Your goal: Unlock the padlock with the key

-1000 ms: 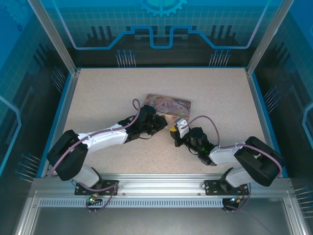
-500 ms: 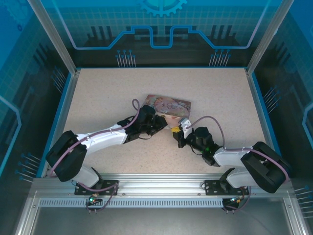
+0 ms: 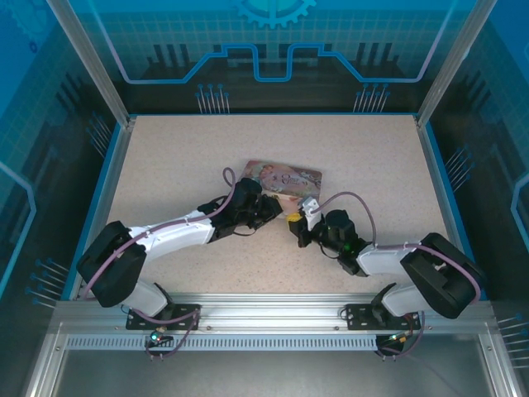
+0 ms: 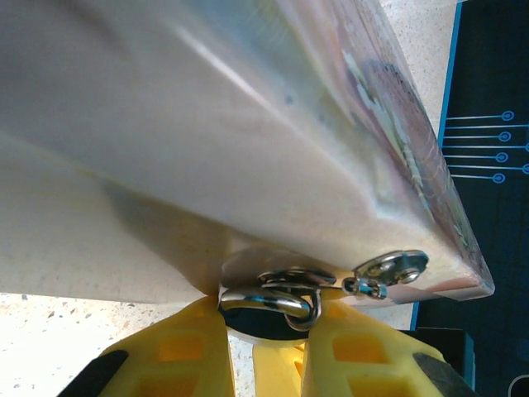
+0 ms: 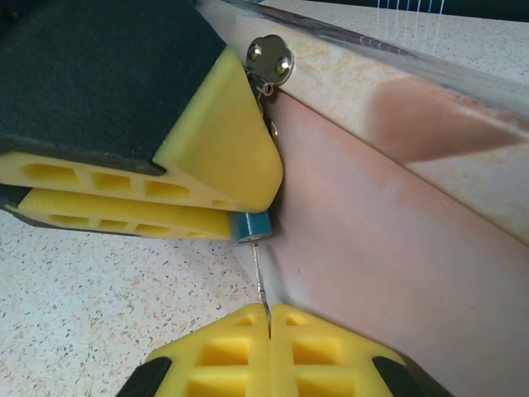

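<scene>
I'm looking down on a speckled beige table (image 3: 190,157) inside blue panelled walls, with the pink tin box (image 3: 285,176) lying near its middle. My left gripper (image 4: 266,335) pinches the padlock (image 5: 250,226) against the tin's front edge. The padlock's silvery shackle (image 4: 277,299) sits just beside the tin's hasp (image 4: 388,266). My right gripper (image 5: 269,324) has its yellow fingers (image 5: 223,351) pressed together on the key (image 5: 261,285), whose thin shaft runs up to meet the padlock's blue end.

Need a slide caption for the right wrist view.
Right gripper, shut on the key, holds its tip at the blue padlock gripped by the left gripper beside the pink tin.
</scene>
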You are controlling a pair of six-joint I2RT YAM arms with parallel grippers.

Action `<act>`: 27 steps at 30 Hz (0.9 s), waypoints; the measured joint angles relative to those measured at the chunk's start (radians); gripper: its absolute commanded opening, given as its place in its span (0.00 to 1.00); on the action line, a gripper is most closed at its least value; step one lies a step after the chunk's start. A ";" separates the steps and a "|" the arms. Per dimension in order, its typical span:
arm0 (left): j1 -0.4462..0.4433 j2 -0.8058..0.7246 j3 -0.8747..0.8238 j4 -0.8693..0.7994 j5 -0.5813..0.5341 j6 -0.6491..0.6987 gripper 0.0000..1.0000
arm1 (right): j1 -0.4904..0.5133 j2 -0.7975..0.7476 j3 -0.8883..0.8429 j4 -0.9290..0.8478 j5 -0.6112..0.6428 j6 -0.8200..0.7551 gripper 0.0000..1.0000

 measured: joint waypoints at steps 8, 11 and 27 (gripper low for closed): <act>0.000 0.000 -0.001 0.000 0.000 0.001 0.06 | -0.005 0.010 0.005 0.003 -0.015 0.011 0.00; 0.000 0.000 -0.001 0.000 0.000 0.001 0.06 | -0.006 0.010 0.005 0.004 -0.019 0.014 0.00; 0.000 0.000 -0.015 0.028 0.001 0.007 0.06 | -0.026 0.003 0.009 0.000 -0.048 0.023 0.00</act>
